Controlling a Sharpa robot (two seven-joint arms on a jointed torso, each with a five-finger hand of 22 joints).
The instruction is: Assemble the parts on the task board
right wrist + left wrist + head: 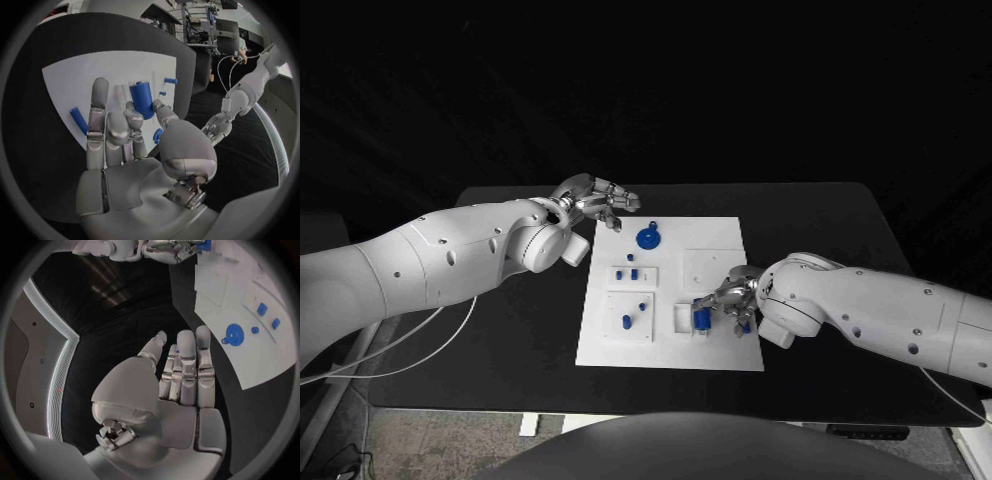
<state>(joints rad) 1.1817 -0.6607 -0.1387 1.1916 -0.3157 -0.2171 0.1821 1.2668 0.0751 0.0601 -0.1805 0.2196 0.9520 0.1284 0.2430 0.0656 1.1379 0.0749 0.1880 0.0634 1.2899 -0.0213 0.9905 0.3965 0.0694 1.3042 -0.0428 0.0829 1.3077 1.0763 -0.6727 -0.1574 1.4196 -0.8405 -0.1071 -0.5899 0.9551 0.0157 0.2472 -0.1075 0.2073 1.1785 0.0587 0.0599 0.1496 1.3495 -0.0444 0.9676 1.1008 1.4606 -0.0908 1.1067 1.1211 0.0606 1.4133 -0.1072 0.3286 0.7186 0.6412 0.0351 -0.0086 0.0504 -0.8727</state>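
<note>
The white task board lies mid-table. On it are a round blue part and small blue pieces; my right hand holds a thick blue cylinder above a white tray. My right hand hangs over the board's near right part. In the right wrist view its thumb and curled fingers flank the cylinder's lower end and hold it. My left hand hovers at the board's far left corner. Its fingers are straight, close together and hold nothing.
A long blue piece lies on the board beside my right hand. More small blue pieces sit near the round part. Black tabletop surrounds the board. A white cable hangs at the table's left edge.
</note>
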